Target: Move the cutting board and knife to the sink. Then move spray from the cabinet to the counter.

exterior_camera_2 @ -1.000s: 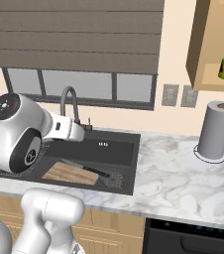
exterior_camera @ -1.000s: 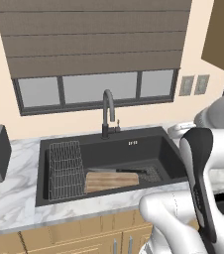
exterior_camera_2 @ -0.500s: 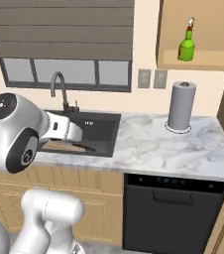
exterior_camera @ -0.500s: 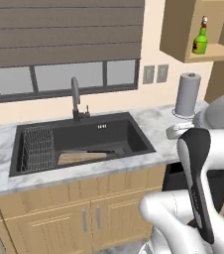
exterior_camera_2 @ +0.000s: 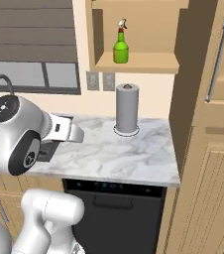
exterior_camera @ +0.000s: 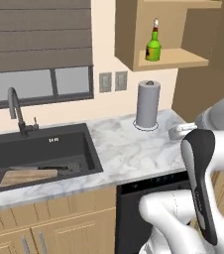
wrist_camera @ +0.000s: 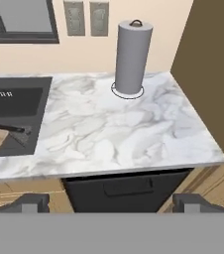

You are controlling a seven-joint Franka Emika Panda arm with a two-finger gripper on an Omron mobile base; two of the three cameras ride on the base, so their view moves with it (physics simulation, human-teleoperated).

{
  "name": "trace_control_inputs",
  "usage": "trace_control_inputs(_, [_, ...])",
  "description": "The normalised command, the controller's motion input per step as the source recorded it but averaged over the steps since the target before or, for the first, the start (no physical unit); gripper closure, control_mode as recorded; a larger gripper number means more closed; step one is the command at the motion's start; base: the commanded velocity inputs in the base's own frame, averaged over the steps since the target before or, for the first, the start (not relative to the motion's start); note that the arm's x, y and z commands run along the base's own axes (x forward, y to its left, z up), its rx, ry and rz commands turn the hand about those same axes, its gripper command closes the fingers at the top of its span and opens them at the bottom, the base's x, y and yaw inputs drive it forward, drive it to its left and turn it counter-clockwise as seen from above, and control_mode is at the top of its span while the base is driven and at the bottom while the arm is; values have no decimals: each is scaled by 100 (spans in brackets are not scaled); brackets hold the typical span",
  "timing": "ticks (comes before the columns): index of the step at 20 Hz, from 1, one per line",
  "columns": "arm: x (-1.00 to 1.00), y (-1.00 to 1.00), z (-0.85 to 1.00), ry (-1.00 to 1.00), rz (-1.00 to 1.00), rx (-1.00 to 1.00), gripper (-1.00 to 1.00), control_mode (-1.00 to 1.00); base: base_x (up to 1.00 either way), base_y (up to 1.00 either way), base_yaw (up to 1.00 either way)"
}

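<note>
Green spray (exterior_camera_2: pixel 121 43) on cabinet (exterior_camera_2: pixel 139 62) shelf, well above wide-open, empty tool (wrist_camera: pixel 111 202)

Two cameras look from behind the arm, left and right. The hand camera looks down closer. All share the white marble counter (exterior_camera: pixel 134 149) (exterior_camera_2: pixel 119 154) (wrist_camera: pixel 124 129).

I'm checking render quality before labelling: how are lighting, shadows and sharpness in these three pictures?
Left base view: flat, even light, no glare; the spray is sharp, the sink stays dark. Right base view: soft shade inside the cabinet niche, the paper towel roll crisp. Hand view: the counter veins are slightly soft, and the open gripper fingertips look blurry.
</note>
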Motion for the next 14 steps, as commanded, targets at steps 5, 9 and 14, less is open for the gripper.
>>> trace_control_inputs(5, [0, 0, 0, 0, 0, 0, -100, 100, 53, -47, 1])
trace_control_inputs(9, [0, 0, 0, 0, 0, 0, -100, 100, 50, -22, 0])
trace_control_inputs(14, [0, 0, 0, 0, 0, 0, -100, 100, 70, -6, -9])
